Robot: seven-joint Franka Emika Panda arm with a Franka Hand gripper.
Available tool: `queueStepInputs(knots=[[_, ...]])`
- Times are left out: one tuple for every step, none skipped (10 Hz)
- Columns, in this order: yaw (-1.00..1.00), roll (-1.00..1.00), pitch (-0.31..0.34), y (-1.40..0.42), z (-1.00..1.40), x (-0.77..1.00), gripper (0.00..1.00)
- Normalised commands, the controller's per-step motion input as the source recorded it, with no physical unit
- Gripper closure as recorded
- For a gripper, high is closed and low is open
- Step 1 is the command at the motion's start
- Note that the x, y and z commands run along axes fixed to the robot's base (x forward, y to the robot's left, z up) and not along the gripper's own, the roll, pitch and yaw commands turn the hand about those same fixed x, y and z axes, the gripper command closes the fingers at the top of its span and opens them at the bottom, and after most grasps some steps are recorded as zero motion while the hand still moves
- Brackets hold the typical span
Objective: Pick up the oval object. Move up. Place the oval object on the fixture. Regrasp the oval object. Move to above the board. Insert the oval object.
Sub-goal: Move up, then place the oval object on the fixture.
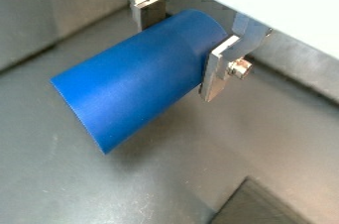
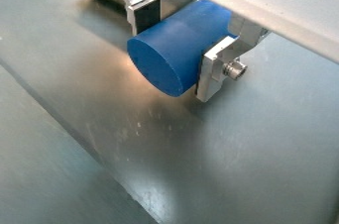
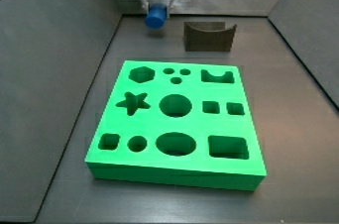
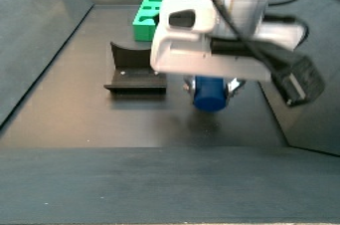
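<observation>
Pinching the oval object between its two silver fingers, the gripper hangs above the grey floor with the peg lying sideways in its jaws, gripped near one end. Most of the blue body juts out free of the pads, probably because the peg was taken by whichever end was easiest to reach; such a hold looks unsuited to pushing it into a hole, hence the regrasp the task calls for.

Going left to right in a side view, the gripper and its blue load sit behind the far left corner of the board, and the fixture stands just to their right, apart from them, its notch facing up and empty. I judge the peg is lifted and on its way to that notch.

The peg is a smooth, plain blue, short and stubby; its flat rounded end face shows in a wrist view, unmarked. It looks rigid and slippery.
</observation>
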Motion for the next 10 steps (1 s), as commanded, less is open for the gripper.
queueStepInputs(knots=[[0.04, -0.01, 0.049, -0.02, 0.34, 0.0, 1.0], [0.0, 0.0, 0.0, 0.0, 1.0, 0.0, 1.0], [-0.01, 0.0, -0.004, 0.01, 1.0, 0.0, 1.0], [-0.01, 0.0, 0.016, 0.0, 1.0, -0.01, 1.0], [-0.01, 0.0, 0.019, 0.0, 1.0, -0.01, 1.0], [-0.01, 0.0, 0.023, 0.0, 1.0, -0.02, 1.0], [-0.01, -0.01, 0.028, 0.0, 1.0, -0.02, 1.0], [-0.01, -0.01, 0.033, 0.0, 1.0, -0.02, 1.0], [-0.01, -0.01, 0.033, 0.0, 0.96, -0.02, 1.0], [-0.01, -0.01, 0.043, 0.01, 0.67, -0.01, 1.0]])
